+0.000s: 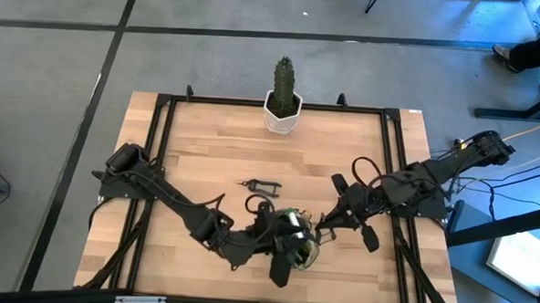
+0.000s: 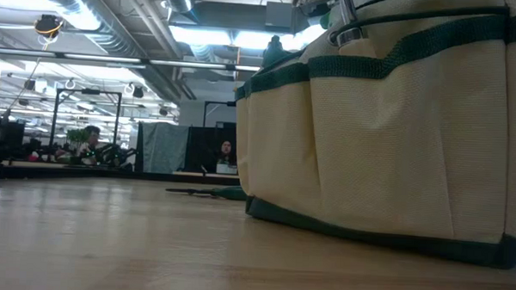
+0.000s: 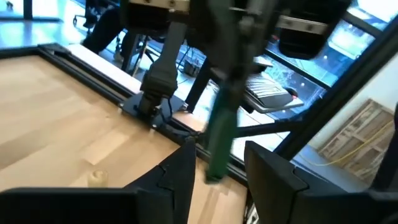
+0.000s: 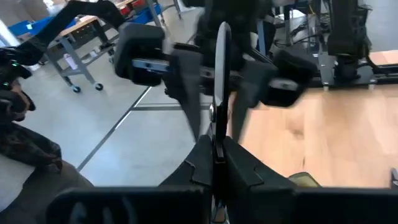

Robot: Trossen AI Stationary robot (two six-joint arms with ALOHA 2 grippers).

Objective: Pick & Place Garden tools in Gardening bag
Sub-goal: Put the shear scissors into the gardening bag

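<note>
At the near middle of the table the gardening bag [image 1: 304, 253] sits mostly hidden beneath the left gripper [image 1: 291, 248], which hangs over its mouth with its fingers [image 3: 179, 171] apart and nothing clamped between them. A green handle [image 3: 221, 124] rises through that gap without clearly touching either finger; it looks like part of a garden tool. The right gripper [image 1: 325, 224] comes in from the right, just beside the bag's far right edge, with its fingers closed together on that tool, holding it up above the table. One tool, the pruning shears [image 1: 261, 184], lies flat on the bare wood, far of the bag and a little to its left, with its long axis running left to right. From the left gripper the shears therefore lie away toward the far side and slightly left. Since that gripper is empty and the right one is busy with the tool, the left arm seems better placed to fetch them. A cactus [image 1: 284, 79] in a white pot [image 1: 282, 118] stands at the far edge, well apart
</note>
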